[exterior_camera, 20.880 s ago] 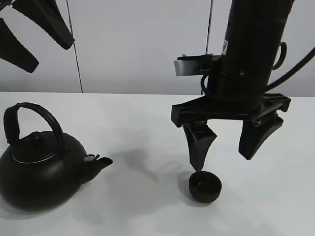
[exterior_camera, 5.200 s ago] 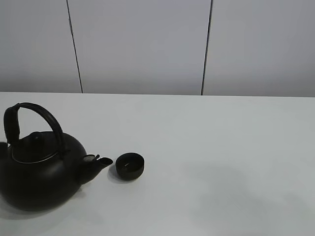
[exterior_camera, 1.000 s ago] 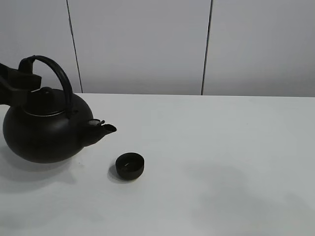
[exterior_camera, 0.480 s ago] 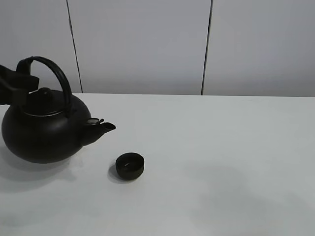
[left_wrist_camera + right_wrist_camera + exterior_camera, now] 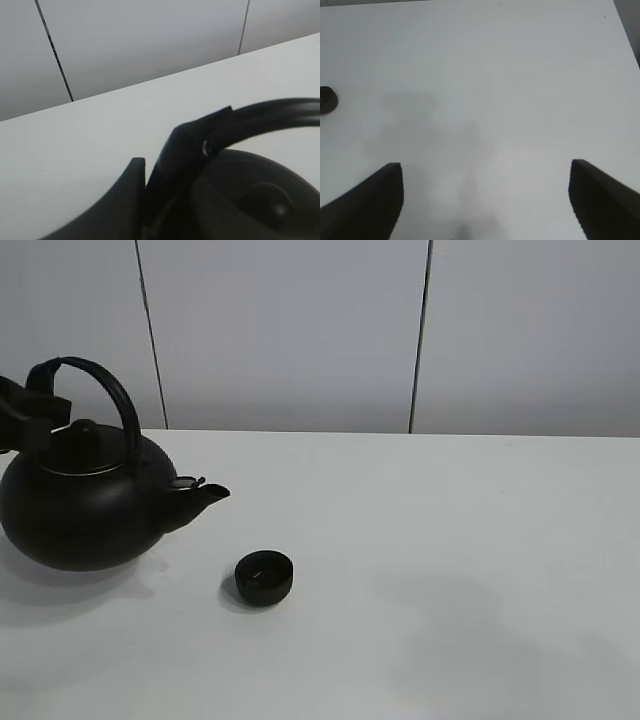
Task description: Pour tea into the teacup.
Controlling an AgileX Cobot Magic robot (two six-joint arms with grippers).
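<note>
Black kettle [image 5: 80,510] looks heavy and rigid; left gripper [image 5: 35,412] is clamped on its arched handle [image 5: 92,364], right gripper [image 5: 485,169] spread empty; teacup [image 5: 264,576] at its right probably light, easily tipped.

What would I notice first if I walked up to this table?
The big round black kettle at the left of the white table stands out most, its arched handle clamped by the left arm's black fingers. A little right of its spout and nearer the camera sits a small matte black teacup, upright and not touching the kettle.
</note>
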